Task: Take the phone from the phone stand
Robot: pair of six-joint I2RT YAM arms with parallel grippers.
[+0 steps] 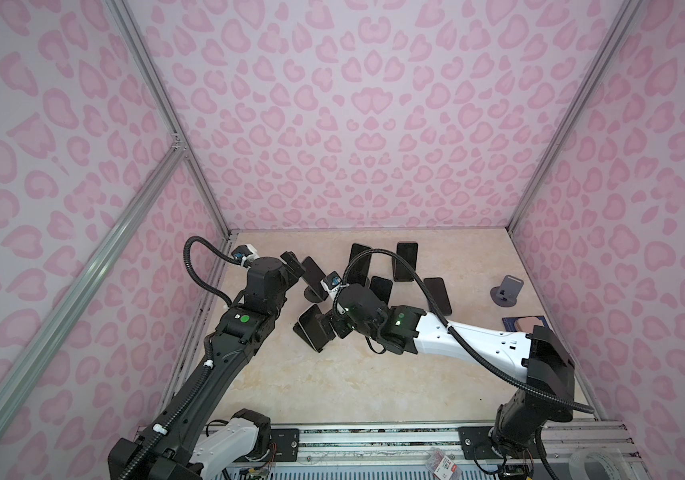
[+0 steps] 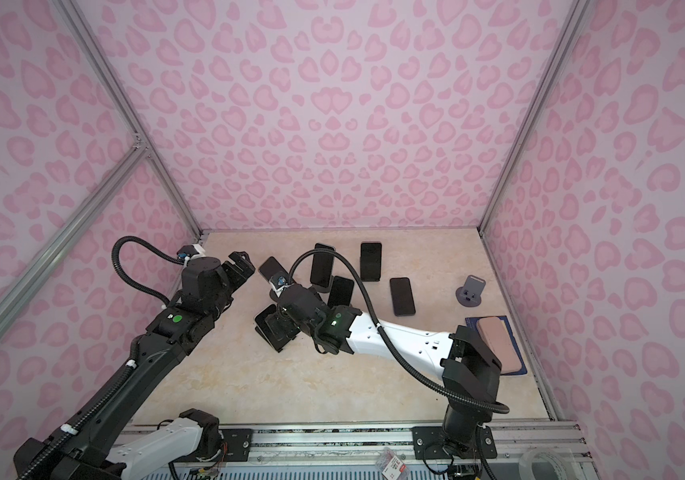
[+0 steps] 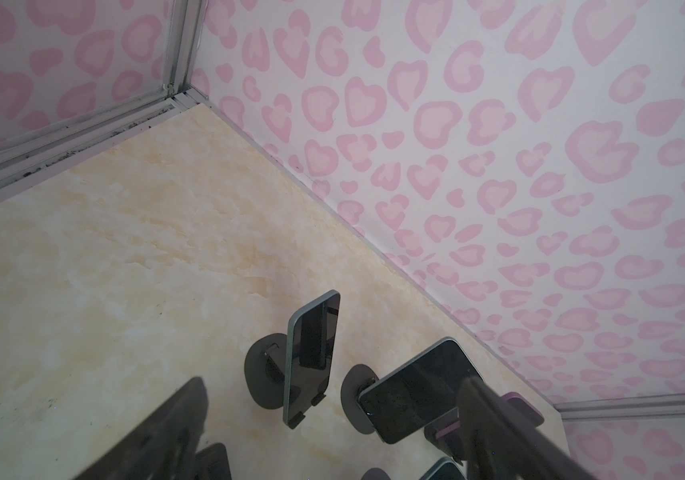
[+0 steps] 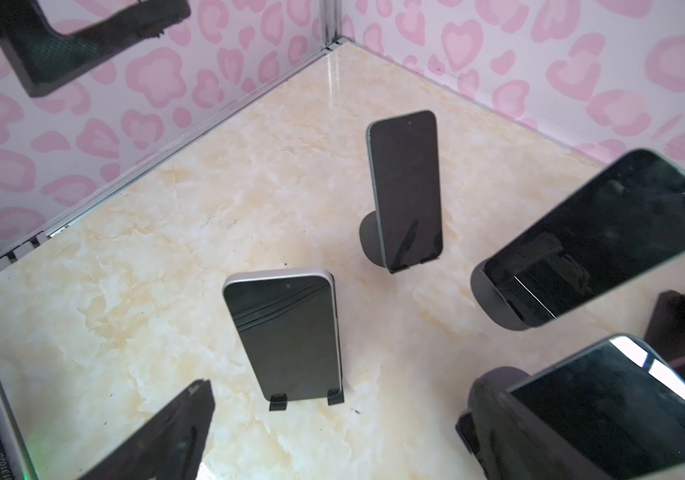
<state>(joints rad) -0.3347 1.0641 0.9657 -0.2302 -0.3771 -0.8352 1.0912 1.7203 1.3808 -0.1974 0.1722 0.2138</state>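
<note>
Status: neither arm has a handset in hand. Nearest the robot's base, the right gripper (image 4: 195, 199) has its matte black fingers (image 4: 62, 54) spread wide and empty; the nearest phone (image 4: 286, 336) stands just ahead of them, untouched, leaning on its phone stand (image 4: 278, 403), a black bracket with two small hooked feet. Further in, the left gripper (image 2: 244, 264) is likewise wide apart and holds nothing, poised just beside a second phone (image 2: 272, 268) on a round-based stand (image 1: 314, 296). Beyond these, a middle phone (image 1: 380, 289), a back-left phone (image 1: 359, 264) and a back-right phone (image 1: 406, 262) all sit propped on stands. To the right, a flat phone (image 1: 438, 296) lies on the table (image 1: 332, 382), and an empty stand (image 1: 507, 291), grey with a disc foot, sits well apart from it. Assessment: one removal looks complete; five handsets are yet to be lifted, and the nearest appears next in line. Handsets are thin, round-cornered slabs with glossy black glass that mirrors the surroundings; the nearest has a pale metallic rim. Table surface is smooth, cream, marble-patterned, faintly shiny. Walls (image 1: 374, 104) carry a pink spotted print.
</note>
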